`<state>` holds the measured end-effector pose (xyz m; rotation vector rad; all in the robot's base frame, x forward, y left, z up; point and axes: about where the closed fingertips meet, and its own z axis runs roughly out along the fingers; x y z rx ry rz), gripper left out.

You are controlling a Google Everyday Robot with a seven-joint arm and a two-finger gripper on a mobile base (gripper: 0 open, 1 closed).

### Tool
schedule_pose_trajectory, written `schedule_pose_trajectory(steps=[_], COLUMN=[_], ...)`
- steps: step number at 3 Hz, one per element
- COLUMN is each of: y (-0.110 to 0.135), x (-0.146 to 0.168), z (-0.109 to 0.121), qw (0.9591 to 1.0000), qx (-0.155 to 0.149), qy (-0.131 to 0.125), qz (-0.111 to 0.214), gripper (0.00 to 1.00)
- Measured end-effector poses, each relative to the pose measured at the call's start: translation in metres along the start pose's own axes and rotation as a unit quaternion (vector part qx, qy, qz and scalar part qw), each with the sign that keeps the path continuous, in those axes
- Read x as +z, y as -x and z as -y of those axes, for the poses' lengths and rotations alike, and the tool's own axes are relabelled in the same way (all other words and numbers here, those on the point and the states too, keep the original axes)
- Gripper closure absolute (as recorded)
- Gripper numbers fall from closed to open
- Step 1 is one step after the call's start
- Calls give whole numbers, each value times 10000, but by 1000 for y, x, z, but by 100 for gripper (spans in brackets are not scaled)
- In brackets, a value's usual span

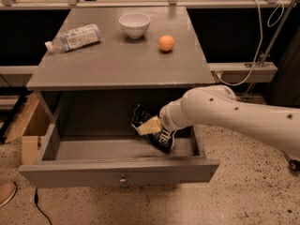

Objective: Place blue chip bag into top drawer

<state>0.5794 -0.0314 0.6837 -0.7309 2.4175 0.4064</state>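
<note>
bottle [74, 37], bowl [134, 24], orange [166, 43] on grey table [117, 64]

Gripper [147, 124] open at blue chip bag [164, 138], low inside open top drawer [117, 171], right side

Pincer [149, 125] (open at blue chip bag [163, 138]) blocks right of top drawer [117, 166]; left floor lies open.

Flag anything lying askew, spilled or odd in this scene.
The plastic bottle lies on its side at the far left of the table. The blue chip bag is crumpled and lies by the pincer inside the open top drawer. Nothing looks spilled.
</note>
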Motion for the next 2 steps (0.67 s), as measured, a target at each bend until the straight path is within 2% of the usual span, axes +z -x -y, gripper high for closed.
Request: schedule_pose_trajectory(steps=[1, 2], y=[-8, -14], x=[-45, -101], z=[14, 25], qw=[9989, 9965], qx=[169, 211], qy=[-126, -314], qz=[411, 749], gripper=[0, 0])
